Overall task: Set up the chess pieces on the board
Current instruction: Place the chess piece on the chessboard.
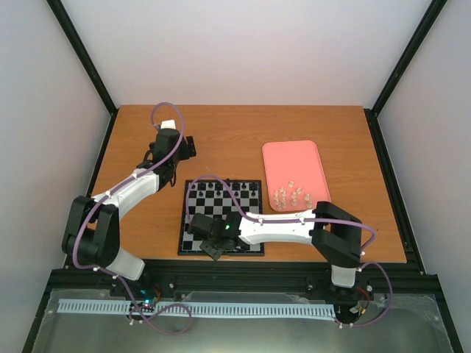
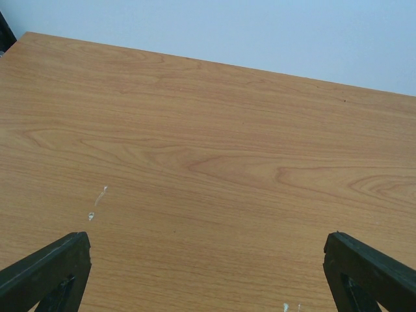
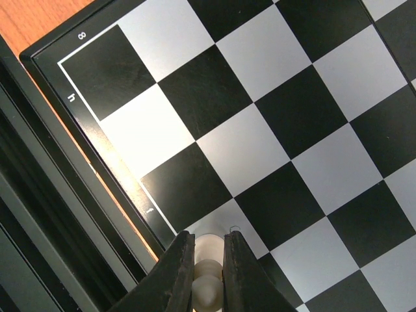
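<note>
- Top view: the board (image 1: 221, 218) lay on the desk (image 1: 147, 125) just ahead of the arm bases, with black pieces (image 1: 228, 188) lined along its far edge.
- The cream chess pieces (image 1: 291, 196) stood clustered at the near end of the pink tray (image 1: 293, 158), just right of the board.
- The right hand (image 1: 213, 246) hung over the board's near-left corner. The left hand (image 1: 179, 145) sat well apart from it, over bare wood beyond the board's far-left corner.
- Left wrist view: the left hand's fingers (image 2: 45, 273) were spread wide with only desk between them. Neither board nor pieces showed there.
- Right wrist view: the right hand's fingers (image 3: 175, 273) were pressed together on one cream piece (image 3: 208, 279). They pinched its upper part, and its round base showed past the fingertips, over a white square at the board's edge beside the border.
- Whether that base touched the square could not be told.
- Handling, as a judgement: such a piece looked very light, rigid and smooth, so it could twist or slip in the pinch and topple on release.
- The sensible hold seemed to be across the waist or head, kept upright, with release only once the base sat flat.
- The pieces in the tray stood close together, so a grasp there would probably have to come straight down on one without brushing its neighbours.
</note>
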`<state>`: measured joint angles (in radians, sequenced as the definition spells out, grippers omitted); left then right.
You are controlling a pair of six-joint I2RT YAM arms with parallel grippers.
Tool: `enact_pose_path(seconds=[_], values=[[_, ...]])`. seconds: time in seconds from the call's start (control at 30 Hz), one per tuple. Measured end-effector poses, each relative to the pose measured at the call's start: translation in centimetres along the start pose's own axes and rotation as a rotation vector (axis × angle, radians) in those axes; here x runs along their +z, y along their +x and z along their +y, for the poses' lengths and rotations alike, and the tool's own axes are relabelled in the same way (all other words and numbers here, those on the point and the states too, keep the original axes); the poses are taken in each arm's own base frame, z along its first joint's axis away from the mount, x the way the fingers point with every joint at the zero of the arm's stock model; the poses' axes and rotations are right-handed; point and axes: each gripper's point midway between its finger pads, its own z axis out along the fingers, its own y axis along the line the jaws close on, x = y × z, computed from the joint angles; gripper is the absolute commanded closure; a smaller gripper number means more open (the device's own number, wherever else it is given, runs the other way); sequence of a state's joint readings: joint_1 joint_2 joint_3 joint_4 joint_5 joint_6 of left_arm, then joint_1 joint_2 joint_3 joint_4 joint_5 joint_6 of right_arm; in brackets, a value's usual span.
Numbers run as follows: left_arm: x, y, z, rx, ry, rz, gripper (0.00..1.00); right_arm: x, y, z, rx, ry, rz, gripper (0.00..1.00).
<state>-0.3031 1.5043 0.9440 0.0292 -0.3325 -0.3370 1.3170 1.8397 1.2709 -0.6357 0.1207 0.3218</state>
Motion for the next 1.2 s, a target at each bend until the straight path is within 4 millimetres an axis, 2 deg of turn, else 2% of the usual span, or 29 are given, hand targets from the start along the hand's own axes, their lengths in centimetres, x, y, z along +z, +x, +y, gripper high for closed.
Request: enact_pose_path(seconds=[0.63,1.2], values=[[0.02,0.15,0.05,0.001,-0.001,0.003,0.00,0.20,-0.42,-0.30,0.005,0.018,-0.027,0.95],[0.03,0.18,0.05,0.001,-0.001,0.003,0.00,0.12,-0.25,-0.36,0.012,0.015,-0.036,0.83]])
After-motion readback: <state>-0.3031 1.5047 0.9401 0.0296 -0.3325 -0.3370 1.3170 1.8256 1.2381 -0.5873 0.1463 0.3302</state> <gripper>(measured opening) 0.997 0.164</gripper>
